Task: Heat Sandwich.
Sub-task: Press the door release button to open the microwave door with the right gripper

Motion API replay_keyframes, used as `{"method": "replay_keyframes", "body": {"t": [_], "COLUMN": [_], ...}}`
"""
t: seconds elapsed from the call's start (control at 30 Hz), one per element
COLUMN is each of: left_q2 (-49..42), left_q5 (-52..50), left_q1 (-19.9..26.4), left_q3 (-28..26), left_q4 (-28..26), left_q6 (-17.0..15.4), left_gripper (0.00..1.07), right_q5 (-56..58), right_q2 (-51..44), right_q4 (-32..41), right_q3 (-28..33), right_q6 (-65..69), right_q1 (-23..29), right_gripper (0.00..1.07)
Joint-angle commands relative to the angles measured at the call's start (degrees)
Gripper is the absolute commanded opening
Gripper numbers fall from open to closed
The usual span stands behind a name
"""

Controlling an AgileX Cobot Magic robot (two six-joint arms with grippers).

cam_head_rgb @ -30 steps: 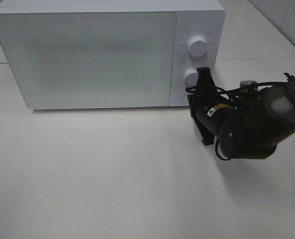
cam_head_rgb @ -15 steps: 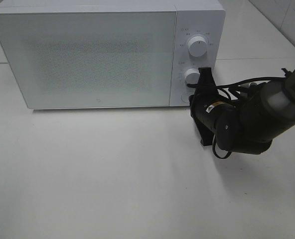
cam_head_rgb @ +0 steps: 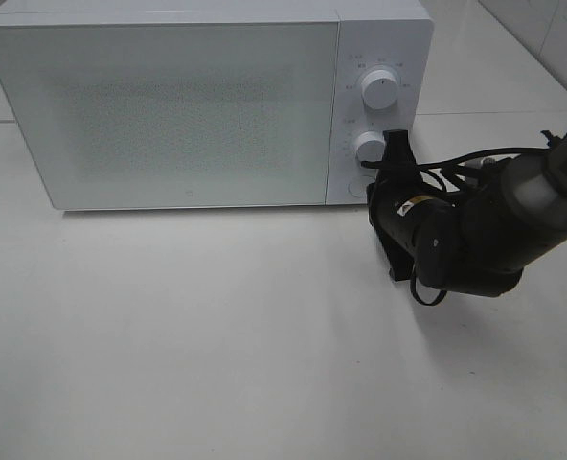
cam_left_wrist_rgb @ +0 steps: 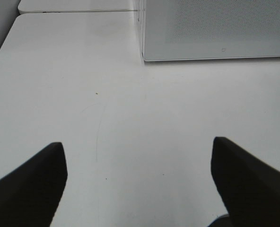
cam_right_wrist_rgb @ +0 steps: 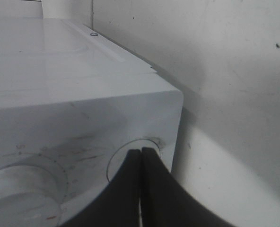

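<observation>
While the white table (cam_head_rgb: 216,345) and the shut microwave (cam_head_rgb: 188,115) sit as they did a second ago, the right arm has edged slightly rightward. The right gripper (cam_right_wrist_rgb: 141,158) is pinched closed, its tips at the round button (cam_right_wrist_rgb: 123,156) and seemingly touching it. The left gripper (cam_left_wrist_rgb: 137,142) is spread wide and empty. The dial markings are too small to read. The sandwich's place cannot be told, as the frosted door hides the inside.

The exterior high camera looks steeply down from in front onto the microwave (cam_head_rgb: 169,105), its control panel (cam_head_rgb: 379,57) and the white table (cam_head_rgb: 216,364). The left wrist camera sits well above the table, well back, facing the microwave's lower front corner. The right wrist camera is very close to the control panel, beside the lower dial (cam_right_wrist_rgb: 17,189). All three views share the microwave's front.
</observation>
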Motion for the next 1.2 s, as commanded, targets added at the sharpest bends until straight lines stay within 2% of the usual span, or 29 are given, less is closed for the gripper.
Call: {"method": "replay_keyframes", "body": {"t": [0.03, 0.33, 0.53, 0.73, 0.9, 1.2], "left_q2": [-1.0, -1.0, -1.0, -1.0, -1.0, -1.0], "left_q5": [-0.7, -0.7, -0.7, -0.7, -0.7, -0.7], "left_q1": [-0.3, -0.3, -0.3, -0.3, -0.3, -0.3], "left_q3": [0.2, 0.2, 0.2, 0.2, 0.2, 0.2], "left_q4": [-0.2, -0.2, -0.2, -0.2, -0.2, -0.2], "left_q6": [-0.1, -0.1, -0.1, -0.1, -0.1, -0.1], "left_gripper": [0.76, 0.76, 0.76, 0.76, 0.76, 0.76], "right_q5": [0.1, 1.9, -0.9, -6.0, -12.0, -14.2], "right_q2": [-0.3, 1.2, 3.2, 3.5, 3.5, 3.7], "right_q4": [-0.2, -0.1, -0.1, 3.8, 3.9, 4.0], "right_q3": [-1.4, -4.3, -7.0, -7.1, -7.1, -7.1], "right_q6": [-1.1, -1.7, -1.4, -1.4, -1.2, -1.2], "right_q1": [0.0, 0.0, 0.0, 0.0, 0.0, 0.0], "right_gripper": [0.0, 0.0, 0.0, 0.0, 0.0, 0.0]}}
